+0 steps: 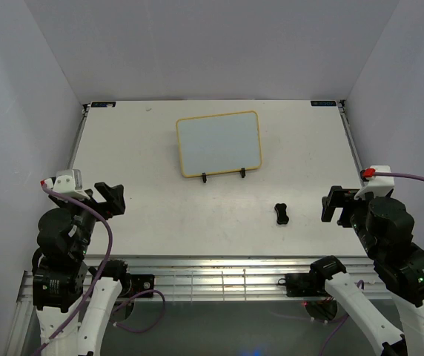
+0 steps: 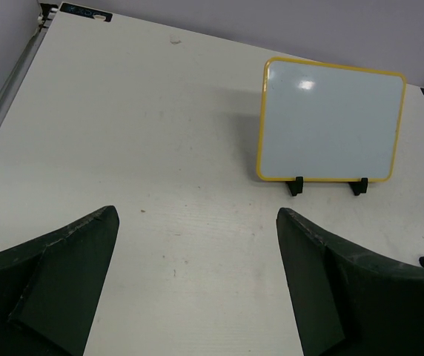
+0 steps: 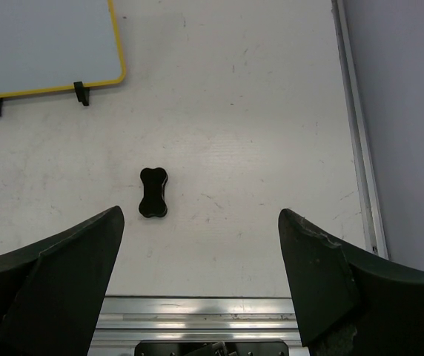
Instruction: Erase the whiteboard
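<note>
The whiteboard [image 1: 219, 143] is showing no writing, so erasing is looking finished, while the left tool [image 1: 110, 196] and right tool [image 1: 333, 205] are hanging open, empty.

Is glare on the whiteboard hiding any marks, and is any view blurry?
Left wrist: one small glare spot high on the whiteboard, otherwise readable, no marks visible; top external: evenly lit, no hotspot; right wrist: eraser sharp, no blur.

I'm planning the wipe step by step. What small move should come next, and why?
Probably lower the open right gripper onto the black eraser, lying free on the table ahead of it. The whiteboard already looks blank, so wiping may be unnecessary.
</note>
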Action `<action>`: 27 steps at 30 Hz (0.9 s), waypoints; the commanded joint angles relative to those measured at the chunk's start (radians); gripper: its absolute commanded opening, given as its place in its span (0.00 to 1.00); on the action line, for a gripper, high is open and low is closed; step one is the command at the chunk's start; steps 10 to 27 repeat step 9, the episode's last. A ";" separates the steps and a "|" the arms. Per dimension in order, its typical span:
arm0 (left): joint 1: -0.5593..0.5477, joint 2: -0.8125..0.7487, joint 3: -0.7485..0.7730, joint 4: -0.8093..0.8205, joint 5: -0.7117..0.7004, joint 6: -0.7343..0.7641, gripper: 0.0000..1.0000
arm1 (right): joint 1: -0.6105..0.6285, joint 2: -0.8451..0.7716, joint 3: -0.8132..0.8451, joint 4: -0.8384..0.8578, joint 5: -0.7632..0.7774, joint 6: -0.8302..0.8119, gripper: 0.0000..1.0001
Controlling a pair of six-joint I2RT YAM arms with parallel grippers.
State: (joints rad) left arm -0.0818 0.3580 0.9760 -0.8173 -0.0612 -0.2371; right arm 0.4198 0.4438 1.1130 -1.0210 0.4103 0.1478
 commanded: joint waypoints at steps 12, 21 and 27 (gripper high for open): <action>-0.004 -0.008 -0.008 -0.003 0.058 -0.016 0.98 | -0.003 -0.007 -0.001 0.038 -0.044 -0.008 0.90; -0.004 -0.008 -0.008 -0.003 0.058 -0.016 0.98 | -0.003 -0.007 -0.001 0.038 -0.044 -0.008 0.90; -0.004 -0.008 -0.008 -0.003 0.058 -0.016 0.98 | -0.003 -0.007 -0.001 0.038 -0.044 -0.008 0.90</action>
